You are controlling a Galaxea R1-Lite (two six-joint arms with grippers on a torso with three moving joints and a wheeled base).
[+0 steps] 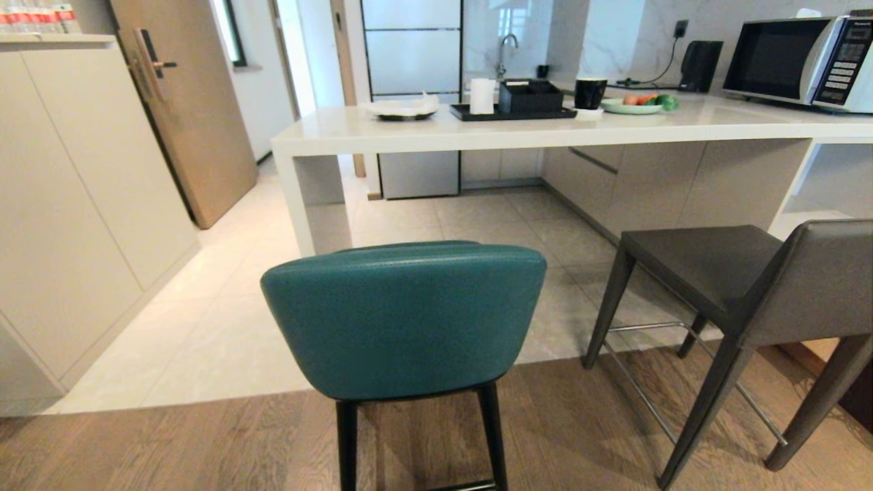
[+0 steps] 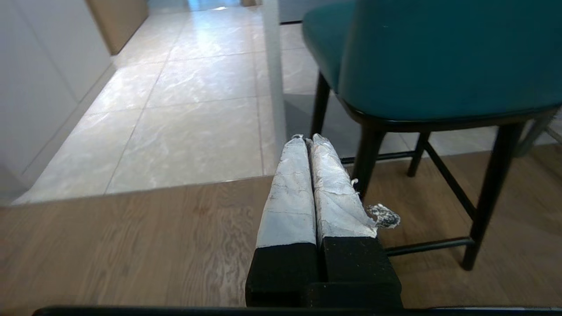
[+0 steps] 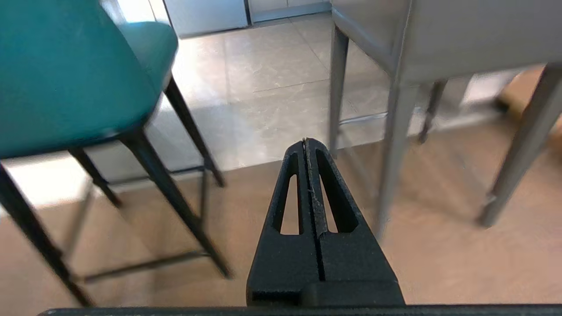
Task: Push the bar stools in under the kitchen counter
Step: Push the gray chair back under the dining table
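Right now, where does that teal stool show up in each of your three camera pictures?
Head view: the teal stool fills the lower middle, its curved back toward the camera, standing clear of the kitchen counter.
Left wrist view: upper right, beyond the shut left gripper.
Right wrist view: upper left, beside the shut right gripper.
Shared landmark: the line where wood floor meets pale tile, under the stool in all three.

Left gripper: tape-wrapped fingers pressed together, holding nothing, pointing forward and slightly down. Right gripper: black fingers also closed flat and empty, same pose. Neither arm shows in the head view.
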